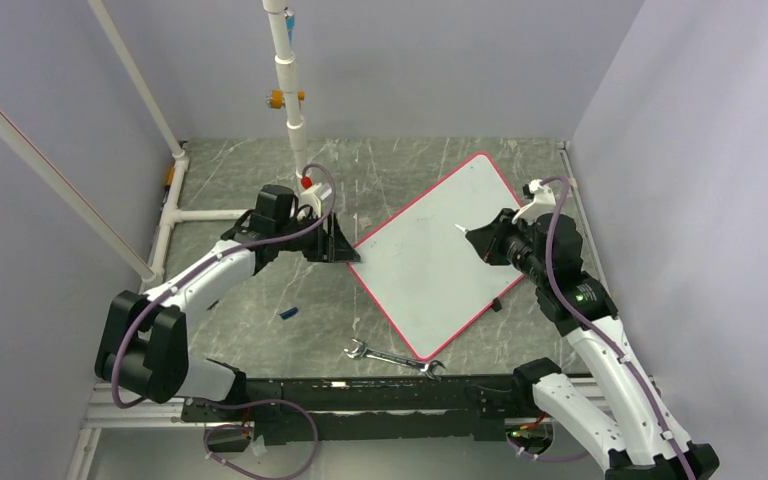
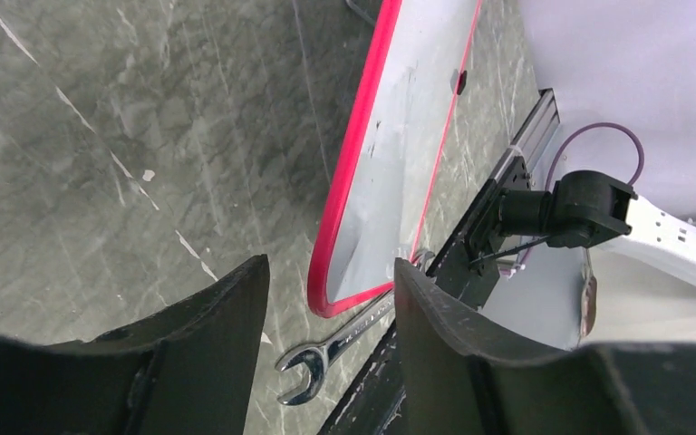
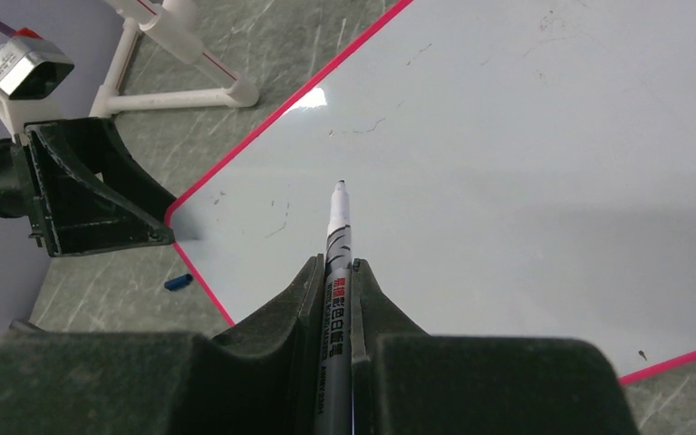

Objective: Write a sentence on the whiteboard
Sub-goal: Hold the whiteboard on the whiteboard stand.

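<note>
The top camera is looking down from high at the near edge over the whole table [image 1: 260, 290]. The left wrist camera is facing rightward, low; the right is facing leftward, close. All are sharing the whiteboard [image 1: 440, 250].

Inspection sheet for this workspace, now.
Surface: grey marbled tabletop, lightly flecked.
Job's things: large white red-rimmed whiteboard tilted, its left corner raised, blank but for faint smudges.
Clutter: silver open-ended wrench near the board's near corner; small blue cap left of it.
Grippers: left gripper open at the board's left corner; right gripper shut on a white uncapped marker, tip over the board.
Cables: purple cable looped along each arm.
Surroundings: white pipe frame, lilac walls.
</note>
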Robot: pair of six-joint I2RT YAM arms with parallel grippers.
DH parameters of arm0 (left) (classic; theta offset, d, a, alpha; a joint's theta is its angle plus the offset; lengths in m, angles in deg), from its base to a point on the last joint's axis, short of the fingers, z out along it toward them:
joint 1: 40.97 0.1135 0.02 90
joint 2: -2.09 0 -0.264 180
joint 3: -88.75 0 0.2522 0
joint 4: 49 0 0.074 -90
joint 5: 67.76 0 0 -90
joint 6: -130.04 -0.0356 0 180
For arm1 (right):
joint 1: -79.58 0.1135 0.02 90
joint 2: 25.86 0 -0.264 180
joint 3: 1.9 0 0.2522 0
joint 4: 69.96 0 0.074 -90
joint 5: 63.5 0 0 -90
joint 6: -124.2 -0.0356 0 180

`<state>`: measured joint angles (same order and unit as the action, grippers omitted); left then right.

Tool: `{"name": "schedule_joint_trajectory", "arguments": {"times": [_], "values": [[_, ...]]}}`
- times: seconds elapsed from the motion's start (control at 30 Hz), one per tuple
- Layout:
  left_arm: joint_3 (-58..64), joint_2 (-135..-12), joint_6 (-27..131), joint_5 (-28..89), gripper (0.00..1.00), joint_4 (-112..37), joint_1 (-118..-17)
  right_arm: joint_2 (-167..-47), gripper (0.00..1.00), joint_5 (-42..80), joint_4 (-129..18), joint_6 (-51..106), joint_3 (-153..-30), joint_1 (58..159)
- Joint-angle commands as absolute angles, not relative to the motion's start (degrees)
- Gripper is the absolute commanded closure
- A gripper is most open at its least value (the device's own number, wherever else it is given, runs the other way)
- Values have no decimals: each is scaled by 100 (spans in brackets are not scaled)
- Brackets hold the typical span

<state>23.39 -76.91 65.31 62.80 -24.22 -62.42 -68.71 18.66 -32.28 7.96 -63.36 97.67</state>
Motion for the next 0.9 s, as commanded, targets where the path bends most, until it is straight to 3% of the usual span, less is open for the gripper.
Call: {"name": "schedule_joint_trajectory", "arguments": {"times": [0.0,0.27,0.77,0.87], "values": [[2506,-7687,6803,6717,46,-3189,-6252,-6908,100,1789,-3498,704,-6535,9751],[2674,-7949,7159,7175,55,-4089,-6272,-6937,100,1771,-3543,691,-6506,9752],[2629,-8274,7265,7291,69,-4335,-6588,-6959,100,1771,-3576,728,-6462,9757],[2504,-8307,7124,7236,81,-4163,-6661,-6953,100,1780,-3580,732,-6453,9755]]}}
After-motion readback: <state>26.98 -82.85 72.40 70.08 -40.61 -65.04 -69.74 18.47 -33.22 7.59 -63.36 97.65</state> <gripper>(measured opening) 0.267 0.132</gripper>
